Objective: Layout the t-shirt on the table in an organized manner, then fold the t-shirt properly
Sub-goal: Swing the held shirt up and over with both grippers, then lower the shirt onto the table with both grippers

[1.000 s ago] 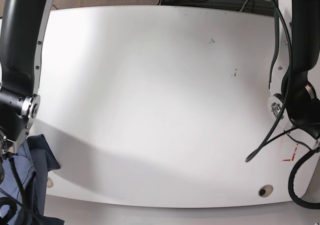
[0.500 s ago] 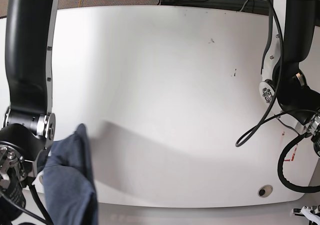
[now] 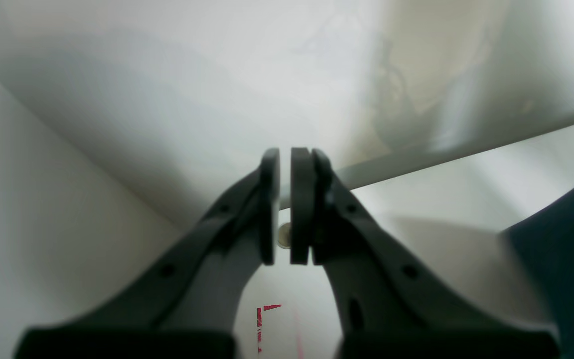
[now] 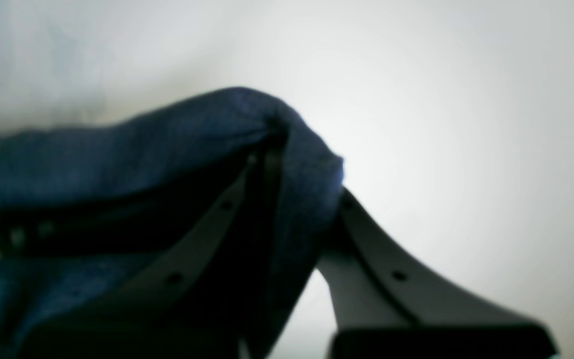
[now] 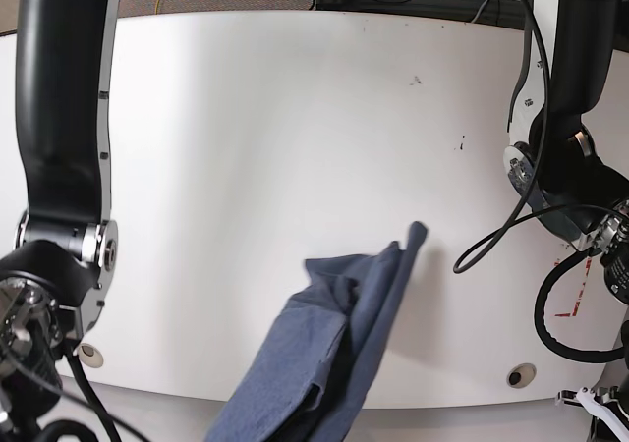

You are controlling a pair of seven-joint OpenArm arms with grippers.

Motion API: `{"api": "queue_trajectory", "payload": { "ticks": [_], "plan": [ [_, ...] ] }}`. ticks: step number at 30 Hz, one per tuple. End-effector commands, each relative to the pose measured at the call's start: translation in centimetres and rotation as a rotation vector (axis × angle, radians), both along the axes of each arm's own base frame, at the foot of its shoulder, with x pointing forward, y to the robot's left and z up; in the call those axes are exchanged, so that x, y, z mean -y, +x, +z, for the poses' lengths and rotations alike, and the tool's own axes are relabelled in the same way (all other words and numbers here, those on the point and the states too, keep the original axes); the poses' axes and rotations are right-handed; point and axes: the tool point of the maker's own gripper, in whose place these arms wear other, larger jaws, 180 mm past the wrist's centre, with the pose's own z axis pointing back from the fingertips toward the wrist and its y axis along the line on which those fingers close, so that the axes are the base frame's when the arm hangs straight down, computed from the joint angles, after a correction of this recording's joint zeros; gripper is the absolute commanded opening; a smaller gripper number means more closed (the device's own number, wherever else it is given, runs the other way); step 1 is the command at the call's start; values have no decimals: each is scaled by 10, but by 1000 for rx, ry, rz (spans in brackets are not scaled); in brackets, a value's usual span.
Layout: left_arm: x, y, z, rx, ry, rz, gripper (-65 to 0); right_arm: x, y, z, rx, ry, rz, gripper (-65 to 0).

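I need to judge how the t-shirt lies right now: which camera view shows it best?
The base view: the blue t-shirt shows as a bunched strip hanging from the right gripper. The right wrist view shows only blurred cloth in the right gripper; the left wrist view catches a dark edge.

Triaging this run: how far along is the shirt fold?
Early. Done: the blue t-shirt is up off the table, bunched, hanging from the right gripper. In hand: the right gripper is shut on the t-shirt; the left gripper is shut on nothing. Left: spreading flat and every fold.
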Motion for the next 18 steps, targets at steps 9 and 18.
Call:
{"api": "queue_trajectory", "payload": {
  "ticks": [9, 18],
  "plan": [
    [13, -3, -34, -38, -5, -31, -628, 47, -11, -162, -232, 5, -106, -650],
    [22, -19, -106, -172, -3, -42, -626, 65, -40, -323, -538, 159, -98, -650]
  ]
}}
